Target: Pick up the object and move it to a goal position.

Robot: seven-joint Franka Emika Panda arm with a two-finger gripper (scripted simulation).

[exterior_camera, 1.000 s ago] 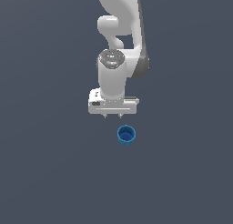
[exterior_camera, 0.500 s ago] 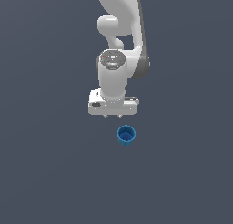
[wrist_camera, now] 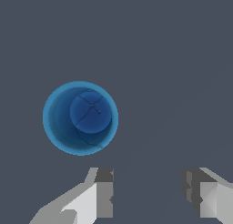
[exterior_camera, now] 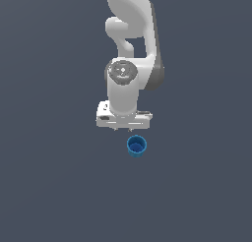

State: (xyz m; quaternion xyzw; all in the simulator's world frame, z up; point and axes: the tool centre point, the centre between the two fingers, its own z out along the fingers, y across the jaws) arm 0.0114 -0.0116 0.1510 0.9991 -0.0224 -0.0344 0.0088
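Here the blue cup [exterior_camera: 136,146] stands upright on the dark grey bench [exterior_camera: 54,187], its round mouth facing up. In the exterior view it sits just below the arm's hand, a little toward the exterior view's right of the hand's middle, near it but apart from it. Nothing touches the cup.

The white arm [exterior_camera: 132,49] comes down from the top of the exterior view and ends in a broad pale hand turned downward. The tool [exterior_camera: 125,128] shows there only as two tiny tips under the hand, too small to judge their gap from that view alone.

The wrist view is plainer. The two fingers [wrist_camera: 103,191] stand spread, with a clear stretch of bare bench between them and nothing held. The cup [wrist_camera: 80,118] lies beyond the fingertips, off to the side of the gap rather than in line with it, closest to one finger yet not touching it. Its rim is a lighter blue ring; inside, the walls taper to a smaller, darker round floor, which bears a few thin dark lines, perhaps seams of the render. The tool seems to hover above the bench, though its height is hard to read.
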